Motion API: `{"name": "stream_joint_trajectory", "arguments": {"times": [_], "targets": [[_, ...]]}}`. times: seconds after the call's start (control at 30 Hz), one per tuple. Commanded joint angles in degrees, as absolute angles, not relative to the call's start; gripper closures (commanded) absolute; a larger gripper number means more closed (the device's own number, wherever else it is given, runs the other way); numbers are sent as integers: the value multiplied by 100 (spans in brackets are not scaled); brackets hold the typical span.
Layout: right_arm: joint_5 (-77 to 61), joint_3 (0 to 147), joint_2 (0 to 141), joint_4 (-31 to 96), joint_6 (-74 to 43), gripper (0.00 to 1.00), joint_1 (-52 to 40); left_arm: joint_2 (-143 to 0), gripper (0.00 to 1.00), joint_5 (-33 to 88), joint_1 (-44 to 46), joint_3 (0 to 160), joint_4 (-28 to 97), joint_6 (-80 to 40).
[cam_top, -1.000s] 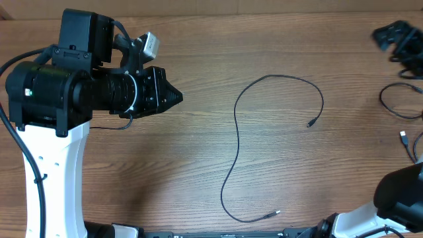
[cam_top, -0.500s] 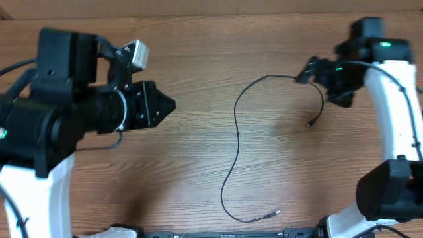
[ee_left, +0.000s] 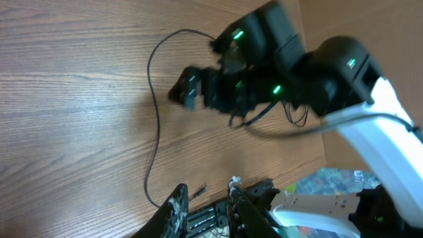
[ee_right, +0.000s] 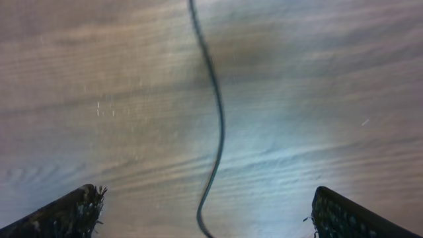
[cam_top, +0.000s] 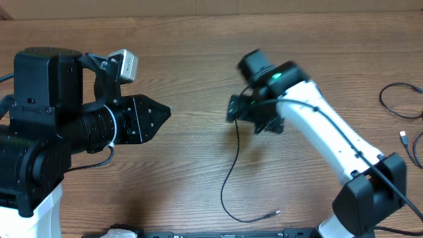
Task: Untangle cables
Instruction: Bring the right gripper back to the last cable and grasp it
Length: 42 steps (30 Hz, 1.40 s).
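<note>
Cable (cam_top: 231,168) first: you have one thin black cord lying flat on the wooden table (cam_top: 198,53), and it runs through the gap between the fingers of your right gripper (cam_top: 250,114). In the right wrist view those fingers (ee_right: 79,211) stand spread wide, one on each side of the cord, and neither touches it. The cord lies on the wood beneath them. Out from the fingers it snakes toward the near edge of the table and ends in a small plug (cam_top: 272,213).

Your left gripper (ee_left: 206,198) hangs well apart from the cord, with its tips pointed toward it. Its fingers are parted by a narrow gap and hold nothing.

Other cords (cam_top: 395,102) lie at the table's right edge, well apart from both sets of fingers. One of them has a pale tip (cam_top: 403,135).
</note>
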<state>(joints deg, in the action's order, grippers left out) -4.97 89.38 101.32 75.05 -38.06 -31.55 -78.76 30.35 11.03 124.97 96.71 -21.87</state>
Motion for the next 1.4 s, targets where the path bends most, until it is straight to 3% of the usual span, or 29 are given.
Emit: {"name": "stream_joint_trajectory", "arguments": {"times": [0.0, 0.27, 0.57, 1.0, 1.13, 1.3, 1.37], "targets": [[47, 8908, 9988, 7509, -4567, 0, -3649, -7839, 79, 3009, 1090, 12492, 9679, -2078], [104, 8508, 9988, 7566, -5400, 0, -4381, -7719, 77, 3011, 1090, 12492, 9679, -2078], [-34, 7393, 9988, 6687, -6176, 0, -4947, -7640, 70, 3050, 1090, 12492, 9679, -2075], [-202, 6646, 9988, 5927, -7314, 0, -5013, -7638, 70, 3157, 1090, 12492, 9679, -2075], [-224, 6458, 9988, 5537, -7317, 10, -5013, -7638, 69, 3157, 1090, 12492, 9679, -2075], [-222, 6195, 9988, 5170, -7336, 10, -5013, -7638, 69, 3157, 1090, 12492, 9679, -2075], [-222, 6117, 9988, 5081, -7336, 17, -5013, -7638, 69, 3157, 1090, 12492, 9679, -2075]]}}
